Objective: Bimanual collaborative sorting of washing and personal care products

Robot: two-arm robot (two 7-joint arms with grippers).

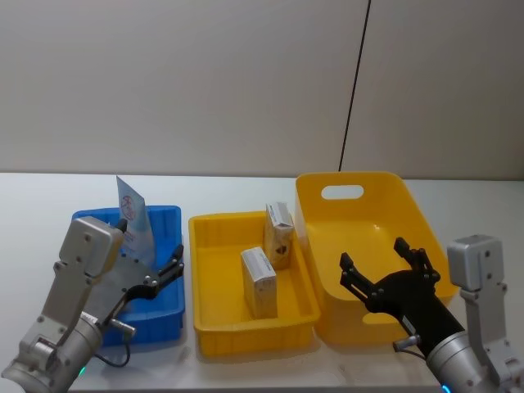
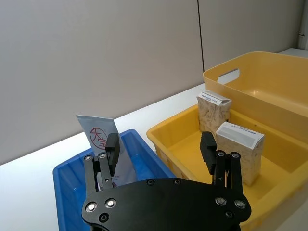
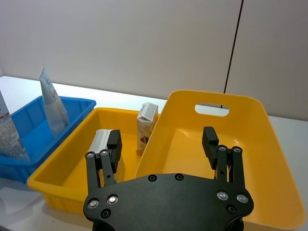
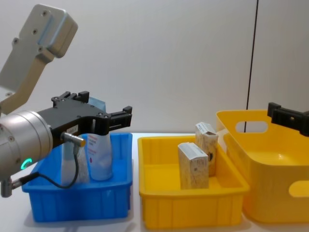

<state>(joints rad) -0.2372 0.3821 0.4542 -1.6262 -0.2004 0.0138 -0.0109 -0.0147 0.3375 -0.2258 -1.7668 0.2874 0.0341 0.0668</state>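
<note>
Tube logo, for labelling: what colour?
Red, on the pale tube; clearest in the left wrist view.

Both spread wide, empty: left end effector, right end effector.

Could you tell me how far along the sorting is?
Done: two boxes stand in the yellow tray and the tube in the blue tray. In hand: nothing; the left end effector by the tube and the right end effector over the basket are open. Left: likely nothing, as the basket holds no products.
</note>
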